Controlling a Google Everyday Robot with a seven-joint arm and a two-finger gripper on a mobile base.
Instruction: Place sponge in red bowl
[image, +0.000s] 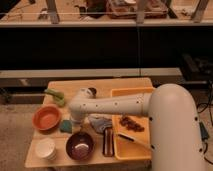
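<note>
Here the small flat dark teal-green sponge lies on the wooden table, just right of the round orange-red bowl and outside it, touching or almost touching the bowl's rim. The gripper is low over the table right at the sponge's right edge, at the end of the white arm that reaches in from the right. The arm's rounded wrist covers the fingers from this view, so I cannot tell whether they are open or closed.

Left of the fingers, beyond the sponge, the orange-red bowl sits with a plain lighter orange inside and nothing in it. Behind and to the left of them lies a lime-green elongated object near the table's far left corner. In front of them stands a dark purple-maroon bowl, and further to the front left a white cup. To their right a crumpled pale cloth rests on the table, with a dark narrow flat item in front of it. Further right is a yellow-orange tray holding some dark reddish-brown pieces.
</note>
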